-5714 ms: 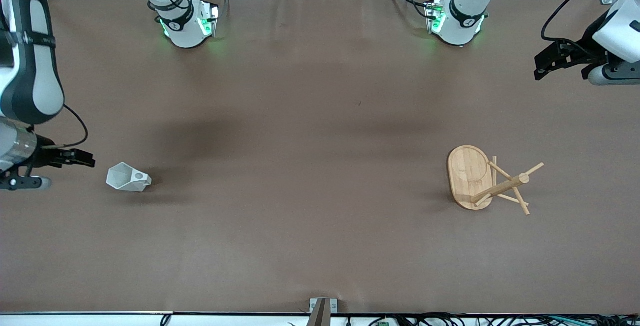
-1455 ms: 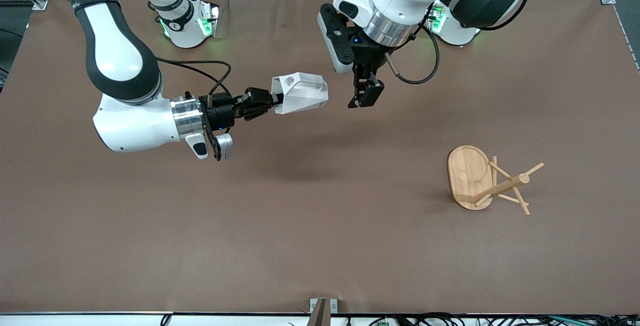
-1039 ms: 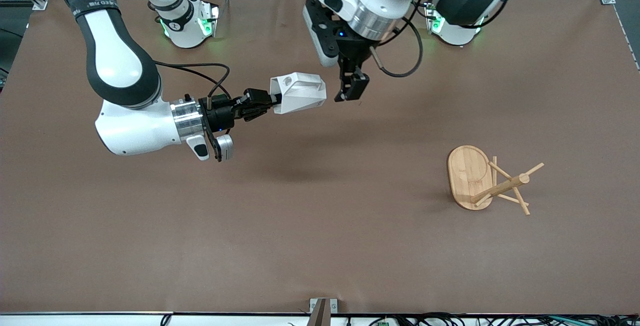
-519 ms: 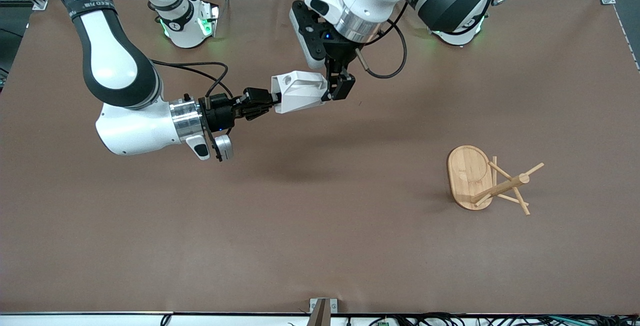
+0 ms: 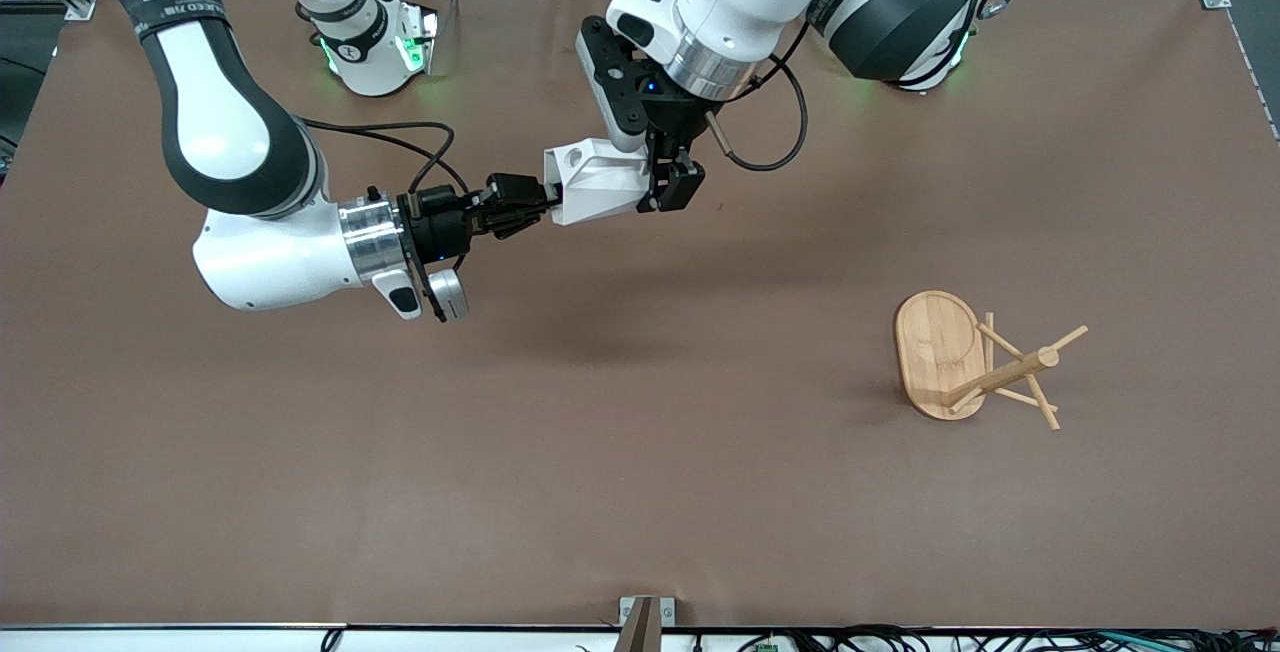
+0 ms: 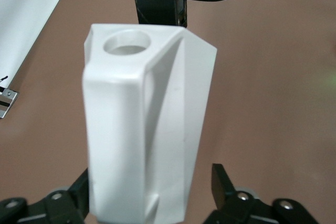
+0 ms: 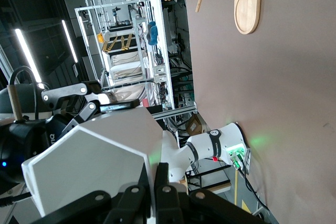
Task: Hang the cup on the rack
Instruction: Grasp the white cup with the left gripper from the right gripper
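Note:
The white faceted cup is held in the air on its side over the middle of the table, nearer the robots' bases. My right gripper is shut on one end of it, pinching the wall between its fingers. My left gripper is open and straddles the cup's other end; in the left wrist view the cup fills the gap of this gripper, its handle hole facing up. The bamboo rack stands toward the left arm's end of the table, and its base shows in the right wrist view.
The brown table carries only the rack. The two arm bases stand along the table's edge farthest from the front camera. A small metal bracket sits at the table's edge nearest that camera.
The right arm picked the cup off the table and raised it mid-table. The left gripper has moved in from beside the cup and now straddles its free end.

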{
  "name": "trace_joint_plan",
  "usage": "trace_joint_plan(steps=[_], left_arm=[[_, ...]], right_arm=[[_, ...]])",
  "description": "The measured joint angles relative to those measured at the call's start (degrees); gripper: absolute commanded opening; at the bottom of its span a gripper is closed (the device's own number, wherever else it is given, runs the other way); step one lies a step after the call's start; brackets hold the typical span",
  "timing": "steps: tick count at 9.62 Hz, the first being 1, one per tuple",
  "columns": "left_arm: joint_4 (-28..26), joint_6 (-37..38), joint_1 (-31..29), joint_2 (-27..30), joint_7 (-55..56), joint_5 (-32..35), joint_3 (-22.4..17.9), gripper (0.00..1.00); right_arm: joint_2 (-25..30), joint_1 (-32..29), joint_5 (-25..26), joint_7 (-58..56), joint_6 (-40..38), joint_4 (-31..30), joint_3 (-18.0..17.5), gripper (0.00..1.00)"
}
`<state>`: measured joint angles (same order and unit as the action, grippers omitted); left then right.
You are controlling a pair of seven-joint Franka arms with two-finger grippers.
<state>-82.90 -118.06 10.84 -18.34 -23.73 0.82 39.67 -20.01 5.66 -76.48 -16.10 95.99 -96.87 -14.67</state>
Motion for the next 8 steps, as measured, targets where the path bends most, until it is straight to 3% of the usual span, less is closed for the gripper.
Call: trace_joint_plan(steps=[1,3,4,5,8], left_arm=[[0.01,-0.06,-0.01,-0.01,0.00,0.17,-0.01,0.34],[0.16,-0.17,-0.14,-0.01,-0.06,0.46,-0.06,0.31],[0.19,-0.16,-0.20,-0.01,0.11,0.45,-0.05,0.31],[0.29,-0.15,-0.31,-0.01,0.25,0.45,-0.04,0.31],[0.31,0.01,-1.67,-0.01,4.20,0.45,-0.19,0.31]], right_arm=[[0.00,0.00,0.00,-0.03,-0.09,-0.01,0.00,0.01],[0.01,0.00,-0.03,-0.07,-0.21,0.04,0.03,0.03],[0.00,0.00,-0.07,-0.07,-0.12,0.10,0.01,0.42],[0.00,0.02,-0.20,-0.07,0.08,0.23,-0.03,0.99],[0.02,-0.09,-0.95,-0.03,0.83,1.00,0.57,1.00]])
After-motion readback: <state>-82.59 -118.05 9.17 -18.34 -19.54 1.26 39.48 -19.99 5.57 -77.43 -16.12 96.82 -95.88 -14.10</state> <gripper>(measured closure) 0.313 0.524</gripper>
